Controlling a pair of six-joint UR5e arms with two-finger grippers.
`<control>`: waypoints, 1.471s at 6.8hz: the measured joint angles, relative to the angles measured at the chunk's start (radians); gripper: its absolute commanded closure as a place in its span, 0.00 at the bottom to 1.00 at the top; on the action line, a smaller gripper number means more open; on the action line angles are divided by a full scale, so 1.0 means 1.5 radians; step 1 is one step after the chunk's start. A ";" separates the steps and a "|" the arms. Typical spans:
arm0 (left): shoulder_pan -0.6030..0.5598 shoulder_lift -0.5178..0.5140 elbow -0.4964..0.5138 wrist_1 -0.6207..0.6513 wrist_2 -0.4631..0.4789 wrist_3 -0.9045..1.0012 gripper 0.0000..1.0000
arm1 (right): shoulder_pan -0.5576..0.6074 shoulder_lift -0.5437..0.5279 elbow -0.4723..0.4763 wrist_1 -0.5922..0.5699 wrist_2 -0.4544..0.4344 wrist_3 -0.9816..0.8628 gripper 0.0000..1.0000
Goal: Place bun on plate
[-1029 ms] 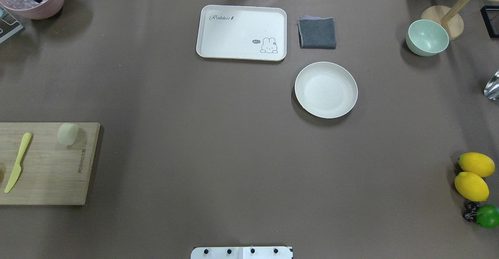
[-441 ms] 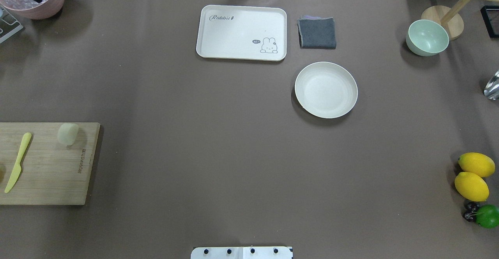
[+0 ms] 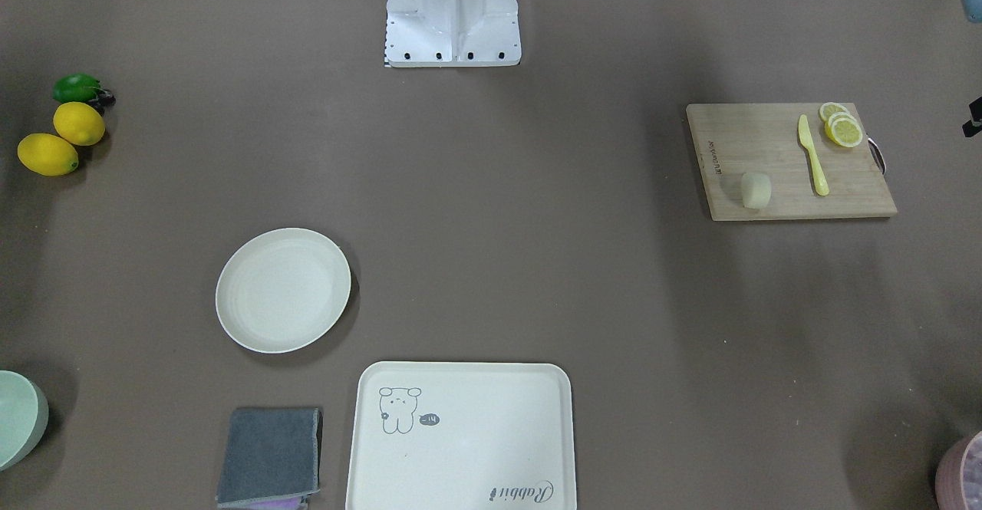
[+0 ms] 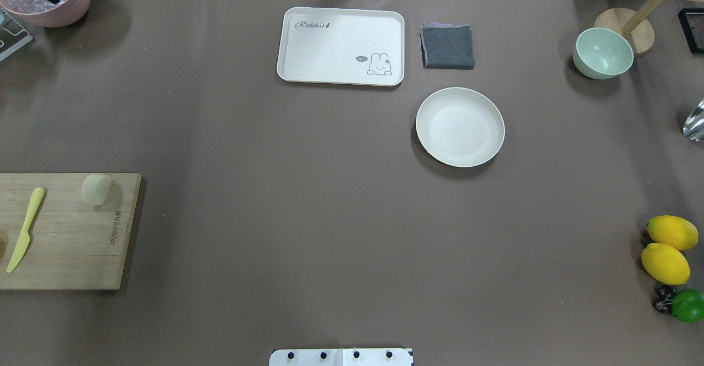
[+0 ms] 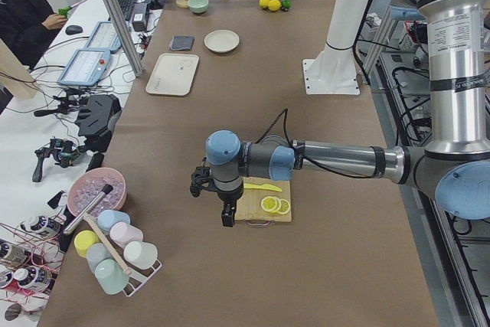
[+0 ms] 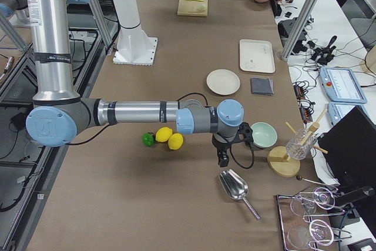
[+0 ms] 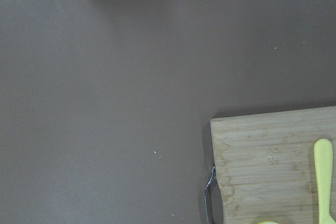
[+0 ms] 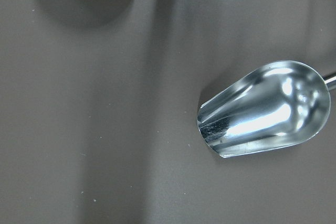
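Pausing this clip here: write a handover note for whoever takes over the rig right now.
Left tool: above the table beside the cutting board's outer end; open or shut, cannot tell.
Right tool: near the green bowl; cannot tell either.
Bun: on the cutting board, untouched.
Plate: bare, across the table.
Done: nothing.
Left: grasp the bun, carry it over, set it on the plate.

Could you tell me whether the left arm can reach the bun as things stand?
Probably yes: the left gripper hangs beside the cutting board, and the bun sits uncovered near a board corner, clear of the knife and lemon slices.
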 measured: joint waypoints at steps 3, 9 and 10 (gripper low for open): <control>0.006 0.000 -0.012 -0.001 0.000 0.001 0.02 | -0.004 0.002 0.001 0.004 0.004 0.000 0.00; 0.006 0.004 -0.043 -0.001 -0.002 -0.006 0.02 | -0.038 0.000 0.005 0.041 0.079 0.008 0.00; 0.007 0.000 -0.034 0.000 -0.006 -0.007 0.02 | -0.069 0.011 0.010 0.077 0.111 0.055 0.00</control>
